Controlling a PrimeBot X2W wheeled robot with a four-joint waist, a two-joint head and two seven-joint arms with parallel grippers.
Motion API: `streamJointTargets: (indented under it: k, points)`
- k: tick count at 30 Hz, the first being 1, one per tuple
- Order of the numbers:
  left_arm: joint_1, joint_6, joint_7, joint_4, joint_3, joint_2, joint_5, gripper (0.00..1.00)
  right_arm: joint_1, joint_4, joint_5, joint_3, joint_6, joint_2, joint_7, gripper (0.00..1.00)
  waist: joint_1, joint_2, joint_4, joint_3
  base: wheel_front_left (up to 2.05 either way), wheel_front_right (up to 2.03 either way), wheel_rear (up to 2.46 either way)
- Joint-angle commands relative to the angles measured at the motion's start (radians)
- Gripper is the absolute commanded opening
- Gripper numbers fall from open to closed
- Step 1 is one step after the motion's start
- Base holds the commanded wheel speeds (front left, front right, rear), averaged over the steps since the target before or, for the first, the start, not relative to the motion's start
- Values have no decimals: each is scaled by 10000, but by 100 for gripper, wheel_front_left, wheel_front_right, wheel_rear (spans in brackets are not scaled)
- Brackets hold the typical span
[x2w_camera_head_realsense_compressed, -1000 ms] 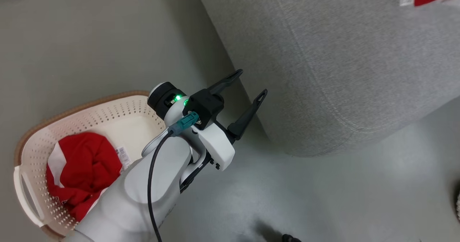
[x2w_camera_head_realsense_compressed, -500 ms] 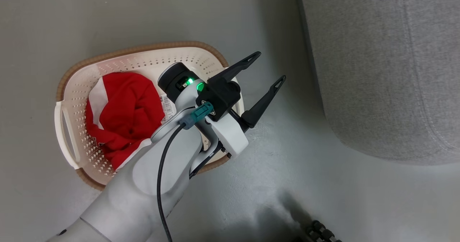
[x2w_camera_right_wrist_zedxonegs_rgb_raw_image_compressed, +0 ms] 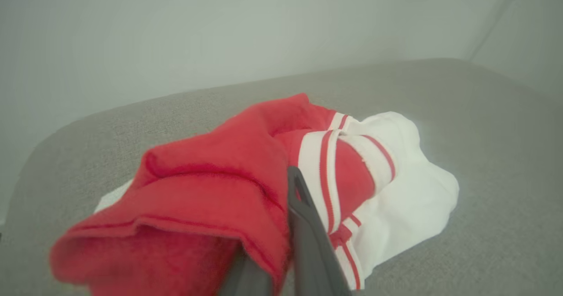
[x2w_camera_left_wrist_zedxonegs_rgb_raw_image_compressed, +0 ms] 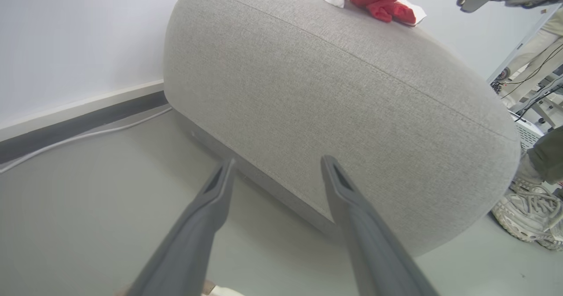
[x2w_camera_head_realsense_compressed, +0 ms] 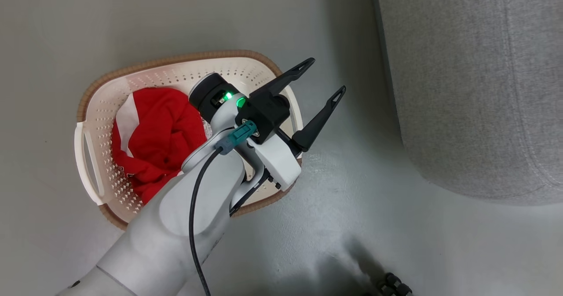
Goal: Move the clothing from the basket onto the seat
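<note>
Over bare grey floor (x2w_camera_head_realsense_compressed: 53, 32), swung the head view back within the last second and brought the basket (x2w_camera_head_realsense_compressed: 90, 124) whole into frame, red clothing (x2w_camera_head_realsense_compressed: 154, 142) heaped inside just behind the left gripper (x2w_camera_head_realsense_compressed: 325, 75), spread wide and empty. Left the seat (x2w_camera_head_realsense_compressed: 475, 89) ahead and right of it, with the right gripper (x2w_camera_right_wrist_zedxonegs_rgb_raw_image_compressed: 277, 190) pinched together on a second garment (x2w_camera_right_wrist_zedxonegs_rgb_raw_image_compressed: 211, 177) already lying there. Judged one piece delivered, one yet to fetch.
</note>
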Motion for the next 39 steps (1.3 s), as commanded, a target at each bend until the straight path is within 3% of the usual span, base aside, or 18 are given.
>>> streamJointTargets:
  k: [1, 9, 18, 30, 39]
  points:
    - [28, -40, -47, -194, 258, -47, 77, 100, 693, -365, 375, 288, 27, -204, -57, 100, 0, 0, -53, -173, 0, 0, 0]
    - [385, -40, -47, -245, 673, -66, 51, 100, 2394, -1615, 1468, 1364, 27, -109, -57, 100, 0, 0, -91, -979, 0, 0, 0]
    - [1232, -40, -47, -431, 1799, -63, 205, 100, 3678, -3283, 1699, 1829, 27, 28, -57, 100, 0, 0, 17, -2210, 0, 0, 0]
    - [2907, 10, -47, -796, 3894, -132, 638, 100, 4761, -5260, 1356, 2244, 27, 393, -57, 100, 0, 0, 728, -4256, 0, 0, 0]
    - [4326, 335, -47, -1089, 5988, -141, 1034, 100, 5871, -6207, 1159, 2734, 27, 768, -57, 100, 0, 0, 1385, -5936, 0, 0, 0]
